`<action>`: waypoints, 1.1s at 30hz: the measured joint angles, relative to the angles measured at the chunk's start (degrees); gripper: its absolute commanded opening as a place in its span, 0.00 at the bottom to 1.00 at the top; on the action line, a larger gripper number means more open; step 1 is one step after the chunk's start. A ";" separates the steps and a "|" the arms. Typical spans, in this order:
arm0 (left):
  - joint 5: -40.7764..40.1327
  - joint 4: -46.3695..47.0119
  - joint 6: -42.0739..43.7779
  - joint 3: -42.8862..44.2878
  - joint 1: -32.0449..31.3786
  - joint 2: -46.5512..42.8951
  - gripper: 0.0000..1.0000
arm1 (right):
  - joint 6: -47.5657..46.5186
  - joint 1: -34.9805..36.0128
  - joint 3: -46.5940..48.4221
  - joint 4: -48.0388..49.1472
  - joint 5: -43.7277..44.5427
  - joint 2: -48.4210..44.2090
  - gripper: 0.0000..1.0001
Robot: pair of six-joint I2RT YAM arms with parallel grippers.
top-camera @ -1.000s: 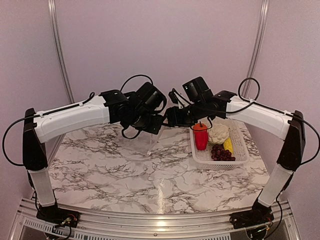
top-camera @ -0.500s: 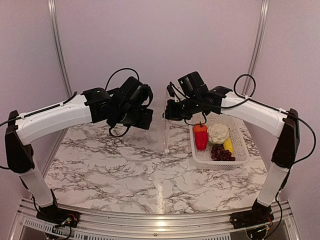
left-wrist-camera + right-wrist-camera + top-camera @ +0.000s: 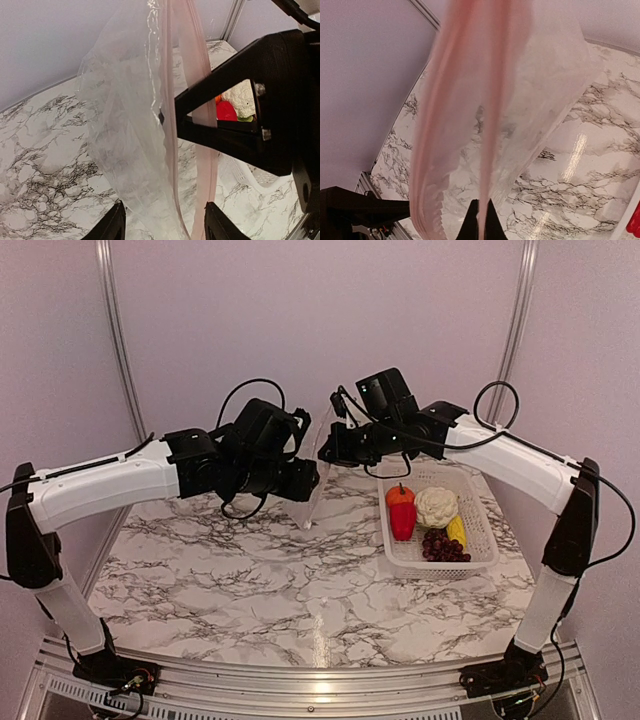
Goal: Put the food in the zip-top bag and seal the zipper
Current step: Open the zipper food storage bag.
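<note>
Right pincer: fingers pressed together, clamped on the pinkish zipper edge of the zip-top bag. The bag hangs in the air from that grip, above the middle of the table toward the far edge. It is clear, crinkly and slack, with nothing visible inside. Cannot tell whether its lower tip touches the table.

Left pincer: fingers apart, one on each side of the hanging bag. The film passes through the gap between them, and no clamp shows. In the left wrist view the right pincer's black body sits just beyond the bag, holding its edge.

The two arms meet nose to nose over the far middle of the table, with the bag between them.

The food is all in the white lattice basket, near the table's right edge and toward the far right corner, well apart from the bag:
- red pepper, upright at the basket's left side
- orange round fruit, just behind the pepper and touching it
- cauliflower, beside the pepper
- purple grape bunch, at the near end of the basket
- yellow piece, just right of the grapes, below the cauliflower

No food item is touching either pincer.
</note>
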 measured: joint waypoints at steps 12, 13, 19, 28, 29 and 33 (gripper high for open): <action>-11.58 -1.27 -1.53 6.64 0.00 6.54 0.37 | 0.39 0.00 0.00 0.02 -3.50 0.00 0.00; -13.05 -1.25 -1.38 6.82 -0.07 6.84 0.33 | 0.42 0.00 0.00 0.00 -3.67 0.00 0.00; -22.12 -2.14 -0.76 6.88 -0.11 6.84 0.11 | 1.51 -0.61 4.07 -7.02 0.39 2.89 0.00; -24.61 -3.56 -2.84 4.28 -0.15 2.05 0.03 | 5.07 -1.95 3.13 -16.41 14.25 0.57 0.02; -24.55 -3.69 -3.34 4.20 -0.17 1.70 0.03 | 5.16 -1.95 3.08 -16.46 14.56 0.15 0.04; -24.28 -3.96 -5.09 3.96 -0.42 1.25 0.02 | 5.03 -1.95 1.99 -15.08 12.31 -0.94 0.18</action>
